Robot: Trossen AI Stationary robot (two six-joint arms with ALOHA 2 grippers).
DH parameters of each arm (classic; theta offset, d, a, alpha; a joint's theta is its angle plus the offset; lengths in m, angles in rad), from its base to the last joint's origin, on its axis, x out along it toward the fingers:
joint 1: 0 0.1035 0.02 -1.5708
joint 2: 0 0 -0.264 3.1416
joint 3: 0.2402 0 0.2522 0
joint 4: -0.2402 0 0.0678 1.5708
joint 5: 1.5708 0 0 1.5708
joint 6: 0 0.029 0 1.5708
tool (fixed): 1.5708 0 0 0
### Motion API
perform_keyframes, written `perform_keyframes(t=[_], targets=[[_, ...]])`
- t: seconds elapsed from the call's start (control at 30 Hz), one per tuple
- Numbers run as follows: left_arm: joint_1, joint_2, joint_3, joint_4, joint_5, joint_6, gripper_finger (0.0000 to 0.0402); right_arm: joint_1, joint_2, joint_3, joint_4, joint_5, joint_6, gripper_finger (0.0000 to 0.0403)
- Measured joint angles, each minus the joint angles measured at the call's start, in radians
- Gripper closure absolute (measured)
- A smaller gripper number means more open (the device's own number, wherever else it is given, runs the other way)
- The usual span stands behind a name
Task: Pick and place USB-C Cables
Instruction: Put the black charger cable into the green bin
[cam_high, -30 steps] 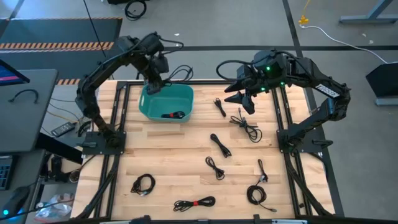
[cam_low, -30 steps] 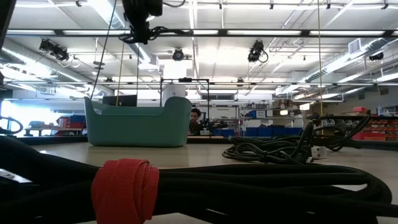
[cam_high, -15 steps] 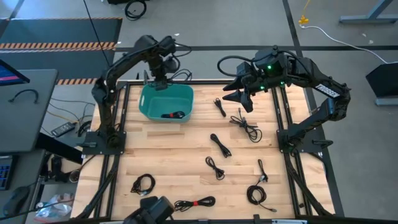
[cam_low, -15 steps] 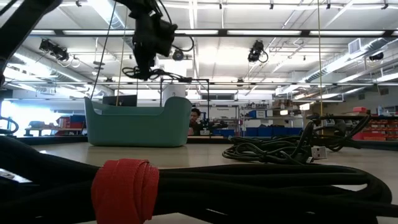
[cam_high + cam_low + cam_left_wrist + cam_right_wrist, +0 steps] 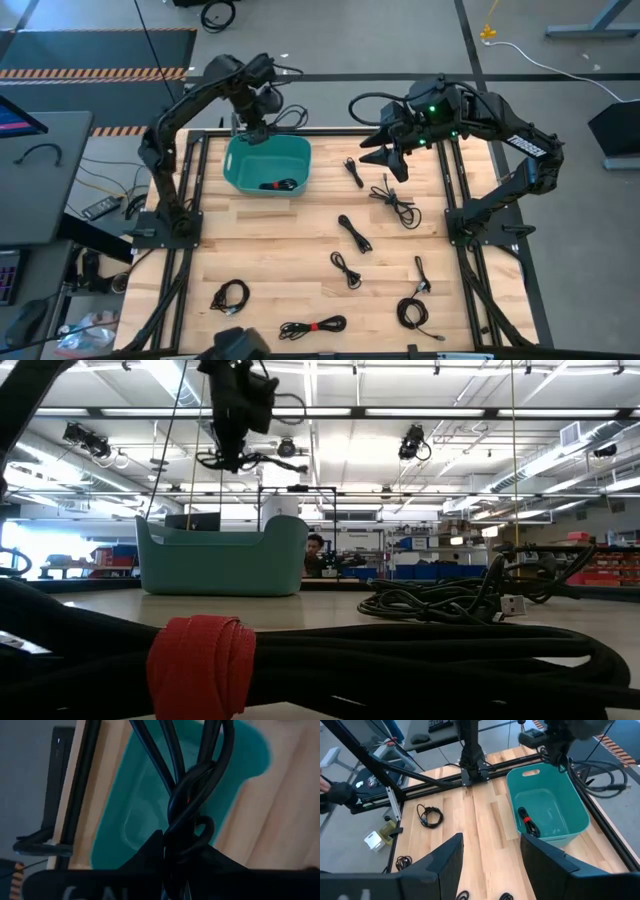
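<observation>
My left gripper (image 5: 257, 125) (image 5: 236, 422) is up above the far rim of the teal bin (image 5: 240, 170) (image 5: 222, 565), shut on a black USB-C cable (image 5: 192, 795) (image 5: 237, 460). The cable's loops trail toward the table's right (image 5: 290, 116). One cable with a red tie (image 5: 527, 821) lies on the bin's floor. My right gripper (image 5: 386, 160) (image 5: 490, 865) is open and hovers over the far right of the table, above two loose cables (image 5: 354, 172) (image 5: 396, 201). Several more coils lie on the wood, one with a red tie (image 5: 312, 326) (image 5: 200, 665). My left gripper pinches the cable's bunched strands (image 5: 186, 822) between its two fingers, coming from above and pointing down. The cable is lifted clear. Its loops hang slack below the fingers (image 5: 232, 458) and above the bin.
Loose cables lie mid-table (image 5: 353, 233) (image 5: 346, 268), near right (image 5: 421, 273) (image 5: 412, 313) and near left (image 5: 230, 296). Black frame rails (image 5: 190, 190) (image 5: 455, 190) run along both sides. Bare wood lies between the bin and the near coils. A person (image 5: 315, 552) sits far beyond the table.
My left gripper, still shut on the cable, has come down toward the bin and shifted slightly toward its far rim, while its arm swung round. The hanging cable came down with it. In the last half second it rose a little again.
</observation>
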Motion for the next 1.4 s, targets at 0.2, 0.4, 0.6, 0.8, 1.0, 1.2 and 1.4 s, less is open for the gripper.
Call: perform_keyframes(t=[0.2, 0.4, 0.6, 0.8, 1.0, 1.2, 1.4], targets=[[-0.020, -0.217, -0.339, -0.004, 0.010, -0.016, 0.0348, -0.013, 0.000, 0.000, 0.000, 0.000, -0.001, 0.0200], [-0.029, -0.428, -0.685, 0.048, -0.029, -0.029, 0.0348, -0.037, 0.000, 0.000, 0.024, 0.000, -0.019, 0.0200], [-0.029, -0.468, -0.748, 0.137, -0.074, 0.043, 0.0348, -0.039, 0.000, 0.000, 0.065, -0.001, -0.015, 0.0200], [-0.023, -0.396, -0.744, 0.316, -0.083, 0.136, 0.0348, -0.039, 0.000, 0.000, 0.103, -0.001, 0.012, 0.0200], [-0.019, -0.271, -0.744, 0.394, -0.083, 0.206, 0.0348, -0.039, 0.000, 0.000, 0.106, -0.001, 0.056, 0.0200], [-0.010, -0.173, -0.744, 0.452, -0.084, 0.251, 0.0348, -0.039, 0.000, 0.000, 0.105, -0.001, 0.064, 0.0200], [-0.010, -0.117, -0.744, 0.557, -0.085, 0.298, 0.0348, -0.039, 0.000, 0.000, 0.117, -0.001, 0.065, 0.0200]])
